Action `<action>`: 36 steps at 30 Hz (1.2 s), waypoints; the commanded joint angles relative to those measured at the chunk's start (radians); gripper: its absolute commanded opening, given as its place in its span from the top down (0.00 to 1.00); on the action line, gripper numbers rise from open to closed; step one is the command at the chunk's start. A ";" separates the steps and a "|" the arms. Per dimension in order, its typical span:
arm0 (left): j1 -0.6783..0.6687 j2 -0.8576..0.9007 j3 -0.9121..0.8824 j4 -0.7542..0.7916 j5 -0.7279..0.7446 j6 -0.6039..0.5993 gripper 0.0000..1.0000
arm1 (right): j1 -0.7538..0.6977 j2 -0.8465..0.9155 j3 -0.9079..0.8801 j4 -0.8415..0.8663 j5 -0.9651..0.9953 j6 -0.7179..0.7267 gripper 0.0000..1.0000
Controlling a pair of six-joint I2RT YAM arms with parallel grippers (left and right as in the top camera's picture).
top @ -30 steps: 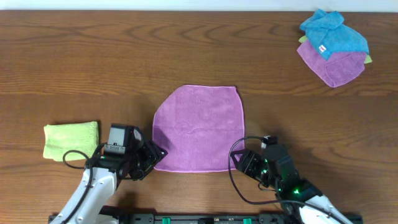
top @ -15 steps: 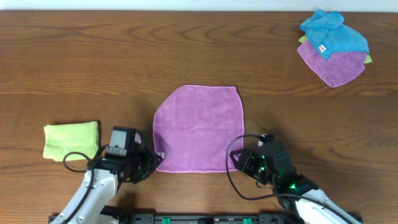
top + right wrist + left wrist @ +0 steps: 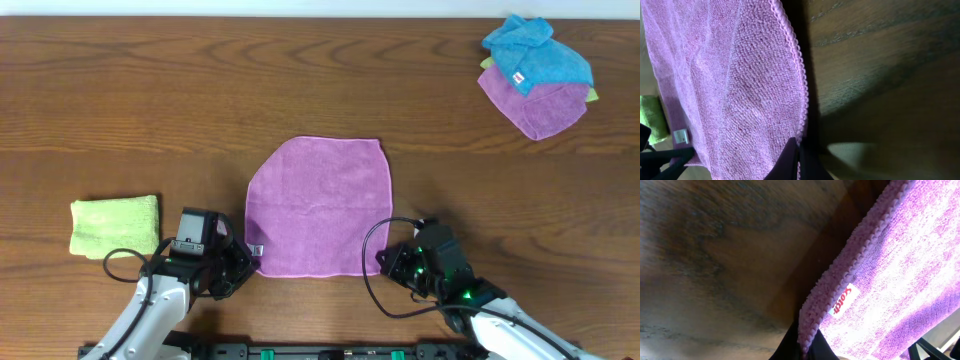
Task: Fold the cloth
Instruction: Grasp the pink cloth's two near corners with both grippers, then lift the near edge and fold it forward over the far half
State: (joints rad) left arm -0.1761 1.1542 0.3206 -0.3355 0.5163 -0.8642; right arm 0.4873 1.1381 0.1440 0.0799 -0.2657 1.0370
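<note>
The purple-pink cloth (image 3: 318, 205) lies flat in the middle of the table, its near edge towards me. My left gripper (image 3: 247, 267) is shut on the cloth's near left corner; in the left wrist view the hemmed edge (image 3: 812, 312) runs down between the dark fingers (image 3: 790, 347), beside a small white label (image 3: 842, 300). My right gripper (image 3: 385, 262) is shut on the near right corner; in the right wrist view the cloth (image 3: 730, 85) fills the left half and its hem (image 3: 801, 132) disappears between the fingers (image 3: 787, 162).
A folded lime-green cloth (image 3: 114, 225) lies at the near left, close to my left arm. At the far right corner sits a pile with a bright blue cloth (image 3: 535, 55) on top of another purple cloth (image 3: 540, 108). Bare wooden table (image 3: 150, 100) surrounds the spread cloth.
Both grippers have closed from open onto the near corners of the cloth. The near edge has stayed where it was and the left corner now shows its label.
</note>
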 commanded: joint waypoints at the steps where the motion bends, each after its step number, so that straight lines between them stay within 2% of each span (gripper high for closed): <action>1: -0.004 0.004 -0.005 0.001 0.010 0.003 0.94 | 0.002 0.045 -0.061 -0.052 0.018 -0.024 0.99; 10: -0.004 0.002 -0.003 -0.008 0.063 0.038 0.94 | 0.002 0.044 -0.037 -0.035 -0.052 -0.050 0.99; 22: -0.004 0.001 0.057 -0.158 0.084 0.091 0.94 | 0.002 -0.024 -0.028 -0.089 -0.143 -0.039 0.99; 26: -0.004 0.001 0.105 -0.207 0.082 0.109 0.94 | 0.002 -0.126 0.008 -0.228 -0.123 -0.040 0.99; 32: -0.004 0.001 0.176 -0.281 0.056 0.134 0.94 | -0.005 -0.266 0.141 -0.586 -0.032 -0.126 0.99; 36: -0.004 0.001 0.180 -0.343 0.057 0.136 0.94 | -0.005 -0.293 0.203 -0.709 -0.019 -0.157 0.99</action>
State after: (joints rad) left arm -0.1780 1.1542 0.4850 -0.6479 0.5907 -0.7509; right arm 0.4873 0.8600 0.3016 -0.5999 -0.3210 0.9302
